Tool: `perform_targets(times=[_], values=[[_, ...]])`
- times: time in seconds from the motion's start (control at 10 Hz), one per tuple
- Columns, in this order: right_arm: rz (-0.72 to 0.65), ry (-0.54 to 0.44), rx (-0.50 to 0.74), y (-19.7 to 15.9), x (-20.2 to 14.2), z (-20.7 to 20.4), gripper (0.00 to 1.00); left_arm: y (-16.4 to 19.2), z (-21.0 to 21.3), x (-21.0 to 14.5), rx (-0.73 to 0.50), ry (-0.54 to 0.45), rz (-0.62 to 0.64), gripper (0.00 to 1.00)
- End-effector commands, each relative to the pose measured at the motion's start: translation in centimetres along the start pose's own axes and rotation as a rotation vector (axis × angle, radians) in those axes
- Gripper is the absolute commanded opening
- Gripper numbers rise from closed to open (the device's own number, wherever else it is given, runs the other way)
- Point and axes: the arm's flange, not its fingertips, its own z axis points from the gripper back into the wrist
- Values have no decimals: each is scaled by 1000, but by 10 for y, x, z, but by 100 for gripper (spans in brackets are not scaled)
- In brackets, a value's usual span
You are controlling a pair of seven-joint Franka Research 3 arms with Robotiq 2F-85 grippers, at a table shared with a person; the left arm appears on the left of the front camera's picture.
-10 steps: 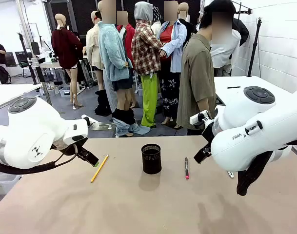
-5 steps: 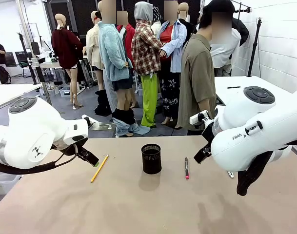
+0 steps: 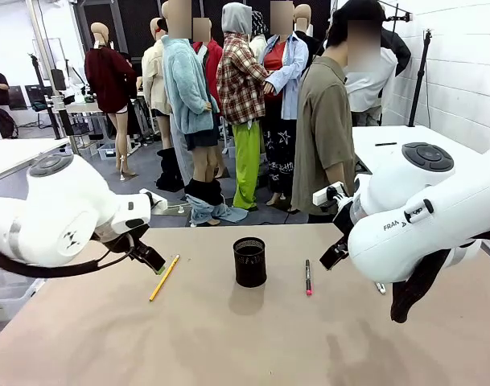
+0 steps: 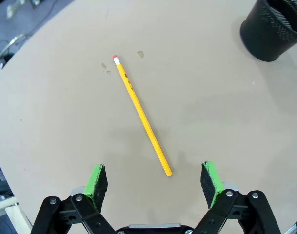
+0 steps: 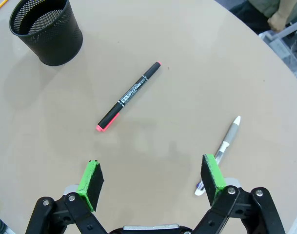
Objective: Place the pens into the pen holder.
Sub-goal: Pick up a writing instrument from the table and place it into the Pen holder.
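Observation:
A yellow pencil (image 4: 141, 114) with a pink eraser lies flat on the tan table, just beyond and between the tips of my open left gripper (image 4: 154, 183). From the front the pencil (image 3: 164, 277) lies left of the black mesh pen holder (image 3: 249, 261), with the left gripper (image 3: 150, 260) well above the table beside it. A dark pen with red ends (image 5: 128, 96) and a grey-white pen (image 5: 221, 146) lie ahead of my open right gripper (image 5: 150, 180), which holds nothing. The holder (image 5: 46, 31) stands upright and looks empty. From the front the dark pen (image 3: 307, 276) lies right of the holder.
A person in an olive shirt (image 3: 325, 137) stands at the table's far edge, turned away. The grey-white pen (image 3: 379, 287) lies close under the right arm (image 3: 422, 217). The table's curved edge (image 4: 7, 73) runs near the pencil's eraser end.
The left arm has shifted slightly to the right above the pencil. The right arm, pens and holder have not moved.

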Motion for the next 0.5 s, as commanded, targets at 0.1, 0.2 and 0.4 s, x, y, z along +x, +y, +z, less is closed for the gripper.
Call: perform_targets(times=[0.1,0.2,0.4], values=[[0,0,1,0,0,0,100,3,-24,49,4,143,11,100],[0,0,1,0,0,0,100,6,-32,57,-3,165,23,100],[0,0,1,0,0,0,100,21,-53,69,-11,211,79,100]])
